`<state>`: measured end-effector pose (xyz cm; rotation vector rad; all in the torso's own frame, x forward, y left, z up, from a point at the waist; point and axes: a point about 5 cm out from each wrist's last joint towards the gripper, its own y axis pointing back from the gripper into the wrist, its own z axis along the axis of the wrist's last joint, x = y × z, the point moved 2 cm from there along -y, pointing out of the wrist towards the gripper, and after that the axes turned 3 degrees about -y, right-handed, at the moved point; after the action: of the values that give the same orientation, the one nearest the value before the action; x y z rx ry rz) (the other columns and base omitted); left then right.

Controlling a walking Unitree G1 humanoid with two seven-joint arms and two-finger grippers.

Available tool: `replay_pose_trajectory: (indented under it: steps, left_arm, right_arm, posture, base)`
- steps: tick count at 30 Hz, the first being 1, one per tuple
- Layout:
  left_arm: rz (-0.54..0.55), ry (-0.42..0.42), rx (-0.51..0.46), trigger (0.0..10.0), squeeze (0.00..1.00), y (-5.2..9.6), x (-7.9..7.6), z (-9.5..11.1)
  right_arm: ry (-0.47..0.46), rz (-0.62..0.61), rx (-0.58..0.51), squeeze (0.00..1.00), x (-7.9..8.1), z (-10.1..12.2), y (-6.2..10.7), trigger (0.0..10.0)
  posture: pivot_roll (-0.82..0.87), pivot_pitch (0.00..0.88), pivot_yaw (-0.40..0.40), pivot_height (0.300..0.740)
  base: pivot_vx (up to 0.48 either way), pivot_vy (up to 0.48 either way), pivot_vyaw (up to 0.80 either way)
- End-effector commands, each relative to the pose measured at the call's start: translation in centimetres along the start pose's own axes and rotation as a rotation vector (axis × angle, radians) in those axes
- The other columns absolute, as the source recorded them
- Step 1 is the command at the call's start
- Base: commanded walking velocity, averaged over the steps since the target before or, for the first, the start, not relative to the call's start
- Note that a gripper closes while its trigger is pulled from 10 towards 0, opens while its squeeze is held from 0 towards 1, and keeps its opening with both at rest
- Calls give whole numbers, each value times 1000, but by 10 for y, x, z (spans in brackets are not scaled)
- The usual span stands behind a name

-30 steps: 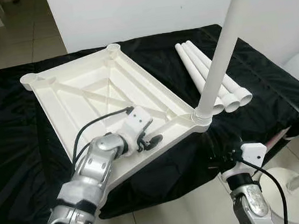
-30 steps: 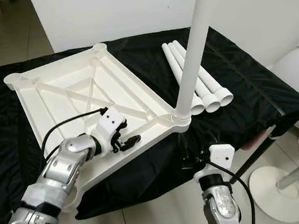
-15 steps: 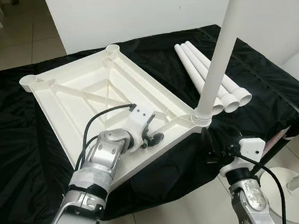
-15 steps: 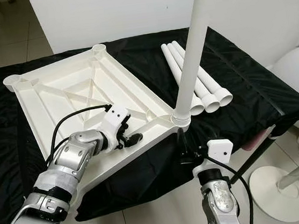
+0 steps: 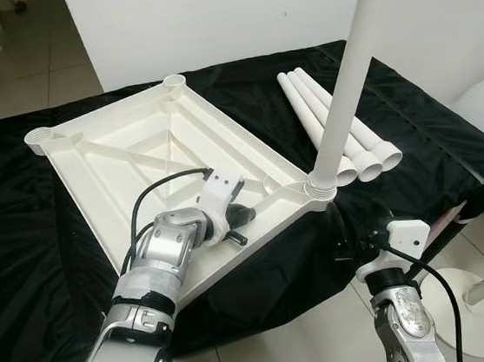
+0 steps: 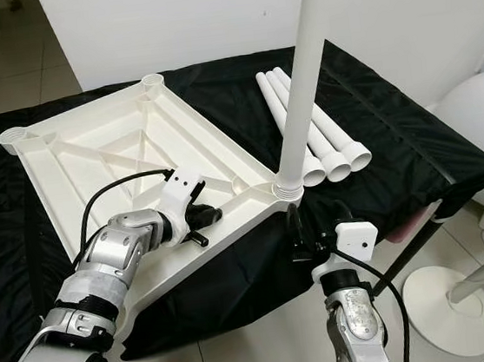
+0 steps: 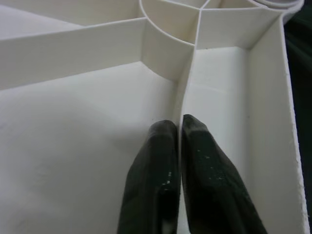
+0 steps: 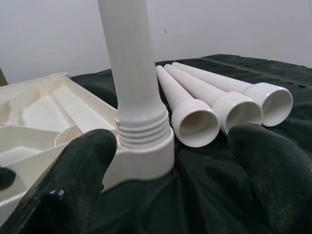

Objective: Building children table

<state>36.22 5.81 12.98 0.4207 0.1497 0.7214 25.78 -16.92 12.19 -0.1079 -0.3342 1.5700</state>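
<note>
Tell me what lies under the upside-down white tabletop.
The tabletop rests on a black cloth that spreads out around it. Whatever the cloth covers is hidden. The left pincer grips one rib.

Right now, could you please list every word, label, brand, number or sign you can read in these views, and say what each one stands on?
None: no readable text, label, brand, number or sign in any view.
The white tabletop, the upright leg and the three loose legs are plain white plastic.
The black cloth is unmarked.
The left gripper and right gripper carry no legible marking.
</note>
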Motion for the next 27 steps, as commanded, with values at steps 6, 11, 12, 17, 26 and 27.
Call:
replay_pose_trajectory:
  steps: [6, 11, 12, 17, 26, 27]
  left_arm:
    - [637, 114, 63, 0, 0, 25, 64, -23]
    - [783, 136, 40, 0, 0, 46, 92, -22]
    - [783, 136, 40, 0, 0, 46, 92, -22]
    - [870, 148, 28, 0, 0, 59, 108, -22]
    - [784, 87, 17, 10000, 0, 41, 96, -8]
    - [741, 87, 6, 10000, 0, 34, 88, -6]
  right_arm:
    - [-3, -2, 27, 0, 3, -6, 0, 10000]
    - [-1, 6, 29, 0, 3, -6, -1, 10000]
    - [-1, 6, 29, 0, 3, -6, -1, 10000]
    - [-3, 10, 28, 0, 5, -6, -3, 10000]
    - [-5, 19, 32, 0, 8, -8, -3, 10000]
    - [-4, 20, 33, 0, 7, -8, -3, 10000]
  posture:
    - [-31, 43, 23, 740]
    - [-31, 39, 21, 740]
    - [-31, 39, 21, 740]
    - [-30, 33, 21, 740]
    - [-33, 28, 18, 740]
    - [-34, 30, 18, 740]
  base:
    - [0, 0, 0]
    - [0, 0, 0]
    - [0, 0, 0]
    - [0, 0, 0]
    - [0, 0, 0]
    - [0, 0, 0]
